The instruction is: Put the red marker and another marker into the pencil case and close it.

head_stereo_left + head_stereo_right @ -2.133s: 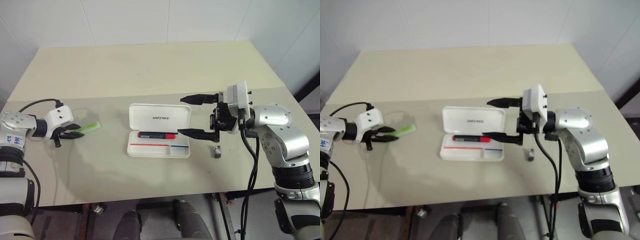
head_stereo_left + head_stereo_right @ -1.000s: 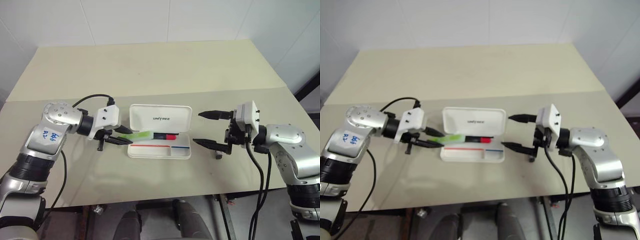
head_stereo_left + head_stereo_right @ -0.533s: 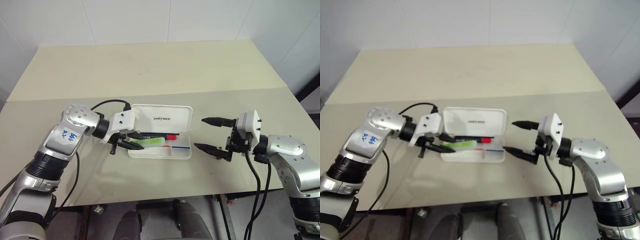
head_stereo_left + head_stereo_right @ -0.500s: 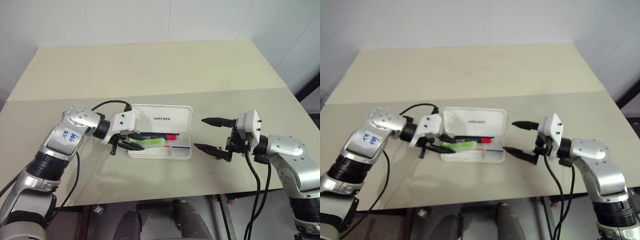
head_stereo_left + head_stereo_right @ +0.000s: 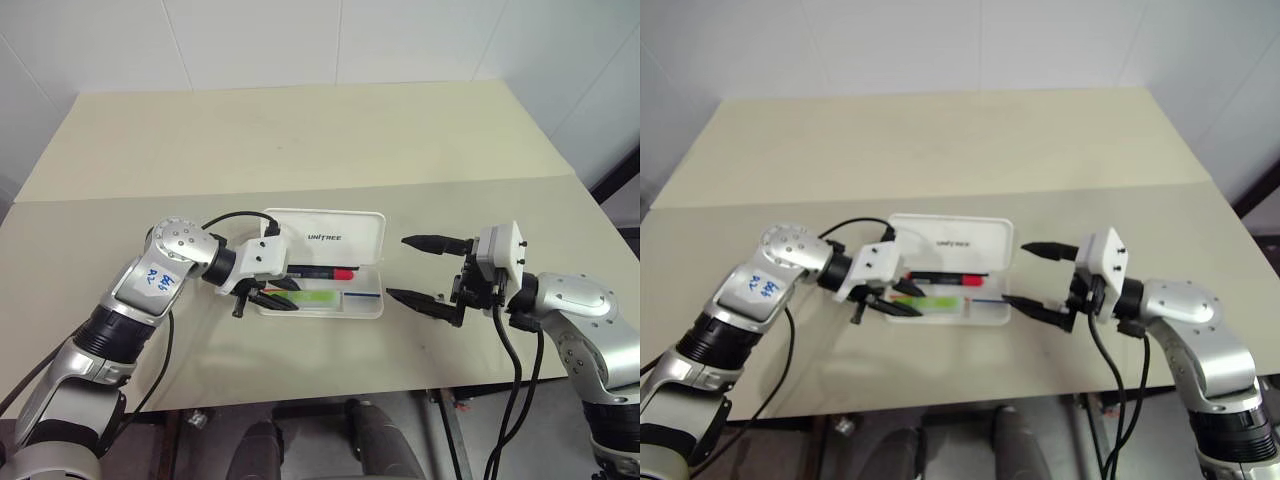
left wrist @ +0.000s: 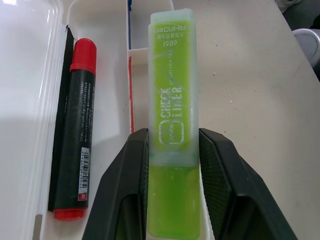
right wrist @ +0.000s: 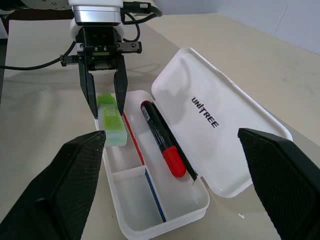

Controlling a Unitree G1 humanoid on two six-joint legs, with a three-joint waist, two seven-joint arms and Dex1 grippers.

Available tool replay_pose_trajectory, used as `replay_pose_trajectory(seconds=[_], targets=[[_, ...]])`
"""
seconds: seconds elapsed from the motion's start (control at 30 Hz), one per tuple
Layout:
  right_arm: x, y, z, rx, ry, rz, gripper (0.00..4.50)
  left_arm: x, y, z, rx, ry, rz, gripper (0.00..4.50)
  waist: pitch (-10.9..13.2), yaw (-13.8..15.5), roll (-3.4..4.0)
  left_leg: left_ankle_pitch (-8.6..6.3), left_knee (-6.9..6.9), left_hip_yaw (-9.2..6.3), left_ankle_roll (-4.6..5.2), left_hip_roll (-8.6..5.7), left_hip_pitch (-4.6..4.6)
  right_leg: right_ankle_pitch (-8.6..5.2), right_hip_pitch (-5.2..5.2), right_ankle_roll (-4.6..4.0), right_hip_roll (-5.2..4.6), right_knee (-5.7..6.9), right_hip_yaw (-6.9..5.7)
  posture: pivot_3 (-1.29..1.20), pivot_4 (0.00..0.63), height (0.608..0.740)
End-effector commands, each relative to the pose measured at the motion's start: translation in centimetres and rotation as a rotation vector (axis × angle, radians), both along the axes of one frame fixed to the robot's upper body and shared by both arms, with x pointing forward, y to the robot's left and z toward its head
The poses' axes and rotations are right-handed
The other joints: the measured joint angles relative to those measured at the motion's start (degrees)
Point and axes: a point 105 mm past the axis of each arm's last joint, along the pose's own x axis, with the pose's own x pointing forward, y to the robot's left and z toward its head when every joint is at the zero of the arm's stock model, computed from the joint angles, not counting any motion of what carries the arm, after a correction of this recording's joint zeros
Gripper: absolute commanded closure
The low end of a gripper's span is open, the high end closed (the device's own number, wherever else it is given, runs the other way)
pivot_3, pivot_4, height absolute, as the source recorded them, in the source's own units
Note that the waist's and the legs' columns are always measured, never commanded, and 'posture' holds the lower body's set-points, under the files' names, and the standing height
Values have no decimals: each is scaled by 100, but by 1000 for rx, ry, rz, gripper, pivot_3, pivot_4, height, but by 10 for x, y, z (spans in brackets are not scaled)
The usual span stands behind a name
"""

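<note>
**Green highlighter held over the open case**

The left gripper clamped the green highlighter above the open pencil case, beside the red marker lying inside. The right gripper hung spread wide, empty, near the case's far end.

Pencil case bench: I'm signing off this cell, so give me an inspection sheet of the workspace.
Surface: beige table, bare at the back.
Job's things: pencil case open; red marker lies inside; green marker held over the case's front edge.
Clutter: small grey object on the table, mostly hidden by the right gripper.
Grippers: left gripper shut on green marker; right gripper open, beside the case.
Cables: black cable loops along the left arm; another hangs by the right arm.
Surroundings: white wall panels.
</note>
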Motion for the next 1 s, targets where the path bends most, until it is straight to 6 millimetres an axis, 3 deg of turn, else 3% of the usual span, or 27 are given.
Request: replay_pose_trajectory(seconds=[0.03,0.27,0.6,0.9,1.0], targets=[[-5,-2,13,0,-53,-2,0,3,3,-1,18,-29,14,2409,0,0,0,0,0,0,0,0,0,0,0,0,0,0,0,0,150,740],[-2,0,14,5,-58,1,0,3,-4,9,-16,-40,-5,89,0,1,0,0,1,0,0,0,-1,0,0,1,0,0,0,0,150,740],[2,-4,17,-8,-48,-17,0,-11,-19,41,-202,-56,-103,37,0,-4,0,0,1,0,0,0,0,1,1,2,0,0,0,0,150,740],[-5,-27,1,-194,92,-164,0,-12,26,49,-331,-110,-124,37,0,12,0,0,0,0,0,0,3,-2,1,-3,-1,0,0,0,150,740],[-11,-36,-2,-227,123,-211,0,-11,31,53,-381,-125,-107,37,0,17,0,0,1,1,0,0,1,-3,2,-5,-2,-3,0,0,150,740]])
